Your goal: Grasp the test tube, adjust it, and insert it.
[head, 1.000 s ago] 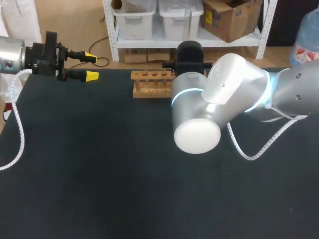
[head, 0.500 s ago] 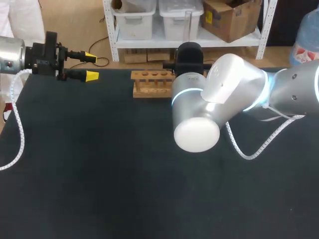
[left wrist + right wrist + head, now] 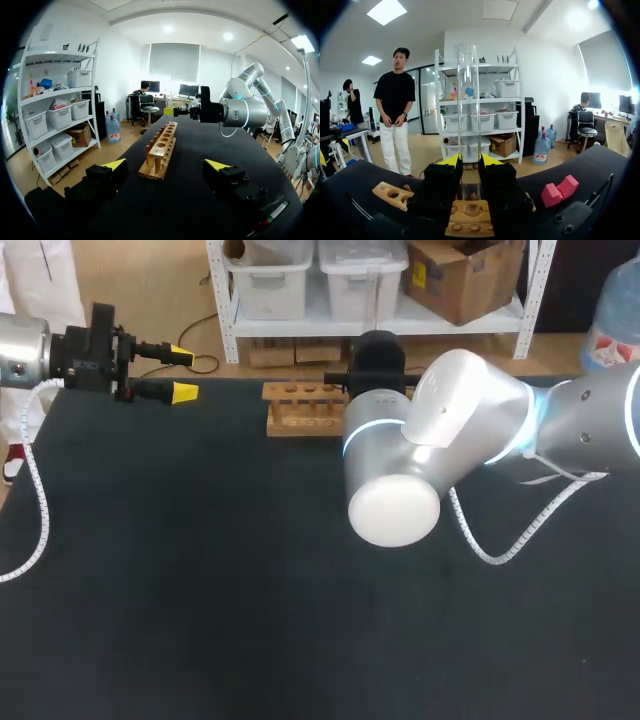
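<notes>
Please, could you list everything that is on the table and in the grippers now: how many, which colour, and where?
test tube: one, clear glass, upright between the right gripper's fingers, above the rack.
rack: one, light wood, with a row of holes, near the table's far edge.
pink block: one, pink, on the table beside the rack; hidden in the head view.
table: one, black top.
left gripper: one, black with yellow tips, open and empty, at the table's far left corner.
right gripper: one, black with yellow tips, shut on the test tube, over the rack.
</notes>
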You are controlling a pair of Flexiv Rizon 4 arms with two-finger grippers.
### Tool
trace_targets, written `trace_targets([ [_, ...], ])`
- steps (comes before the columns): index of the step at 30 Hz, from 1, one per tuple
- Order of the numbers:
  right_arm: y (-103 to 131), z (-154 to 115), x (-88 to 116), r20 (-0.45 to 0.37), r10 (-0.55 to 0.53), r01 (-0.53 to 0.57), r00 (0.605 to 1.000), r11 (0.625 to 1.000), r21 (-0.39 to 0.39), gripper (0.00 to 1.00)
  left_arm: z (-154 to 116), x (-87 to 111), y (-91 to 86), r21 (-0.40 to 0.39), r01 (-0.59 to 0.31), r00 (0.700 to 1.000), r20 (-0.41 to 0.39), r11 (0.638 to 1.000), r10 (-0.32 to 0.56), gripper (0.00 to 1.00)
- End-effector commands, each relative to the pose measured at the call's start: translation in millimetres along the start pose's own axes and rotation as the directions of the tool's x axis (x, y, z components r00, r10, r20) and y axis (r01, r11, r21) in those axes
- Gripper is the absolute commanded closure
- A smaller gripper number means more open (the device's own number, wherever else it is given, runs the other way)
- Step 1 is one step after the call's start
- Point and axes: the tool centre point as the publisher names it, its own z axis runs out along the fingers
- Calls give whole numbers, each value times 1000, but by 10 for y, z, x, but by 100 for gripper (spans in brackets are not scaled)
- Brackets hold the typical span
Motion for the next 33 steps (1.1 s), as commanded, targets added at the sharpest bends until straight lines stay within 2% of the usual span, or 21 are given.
trace_targets([
  [1, -2, -12, 45, -9, -2, 2, 1000, 1000, 2, 100, 0, 12, 3, 0, -3, 1000, 3, 1000, 3, 0],
  [17, 13, -41, 369, -69, 6, -4, 998, 1000, 27, 100, 0, 12, 3, 0, -3, 1000, 3, 1000, 3, 0],
  [31, -6, -72, 464, -95, 6, -2, 995, 999, 46, 100, 0, 12, 3, 0, -3, 1000, 3, 1000, 3, 0],
  [32, -8, -73, 466, -96, 5, -1, 995, 999, 46, 99, 0, 12, 3, 0, -3, 1000, 3, 1000, 3, 0],
  [33, -10, -75, 469, -97, 4, 0, 995, 999, 46, 88, 0, 12, 3, 0, -3, 1000, 3, 1000, 3, 0],
])
